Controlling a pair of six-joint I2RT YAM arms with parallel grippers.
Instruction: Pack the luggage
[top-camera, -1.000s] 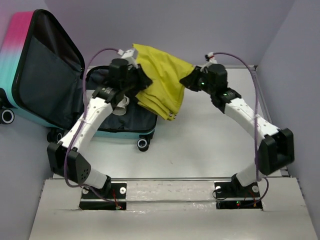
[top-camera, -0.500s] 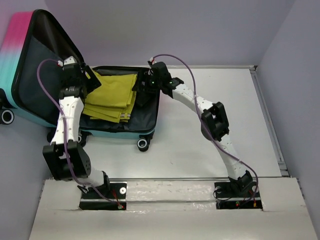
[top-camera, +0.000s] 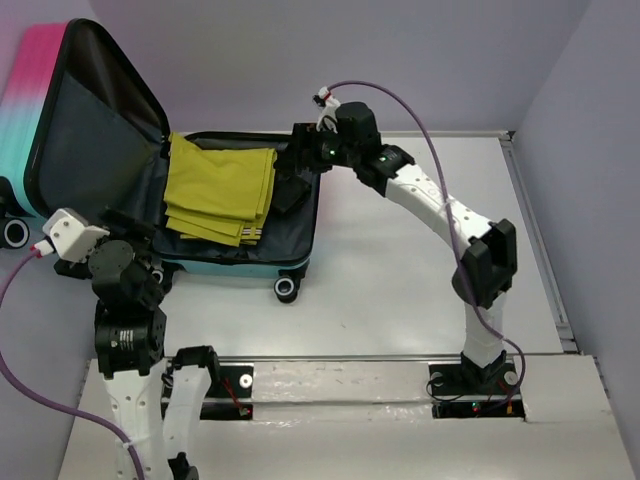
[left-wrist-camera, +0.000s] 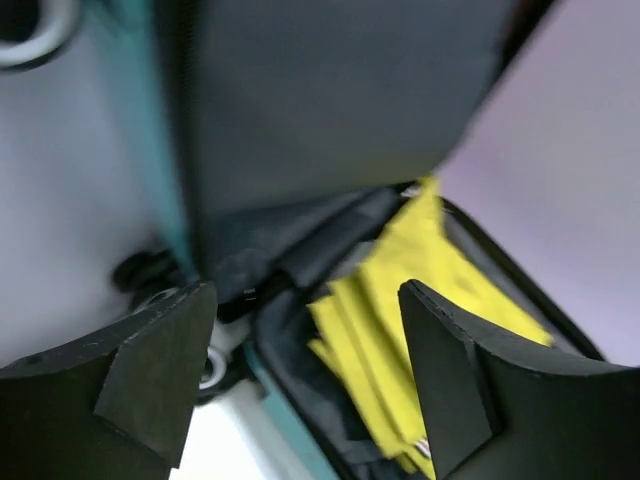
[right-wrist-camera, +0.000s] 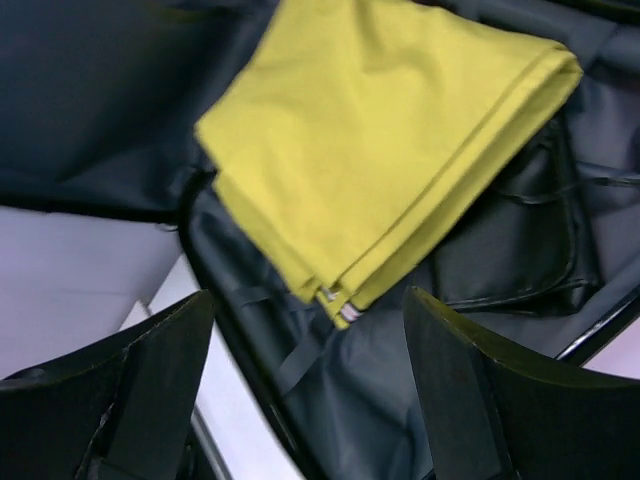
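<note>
PACKED AND WAITING: A small hard-shell suitcase with a pink-to-teal shell and dark grey lining (top-camera: 35, 120) lies open at the left of the pale grey table (top-camera: 420, 270). Its lid stands propped toward the left wall and its base lies flat. One folded mustard-yellow cloth (top-camera: 215, 195) rests inside the base, toward the hinge side.

The right gripper (right-wrist-camera: 305, 295) hovers over the base's right half, fingers spread wide and holding nothing. The left gripper (left-wrist-camera: 305, 290) hovers beside the suitcase's near-left corner and faces into it, equally spread and empty.

The placing step appears finished, since the cloth lies flat and neither hand touches it. No other loose item shows on the table, so closing up looks the likely next step. That calls for lifting the right arm clear of the base, then catching the lid's upper rim and swinging it over.

The count is one suitcase, one cloth, one black pouch, two arms and two grippers. Two white-rimmed wheels show plainly.
</note>
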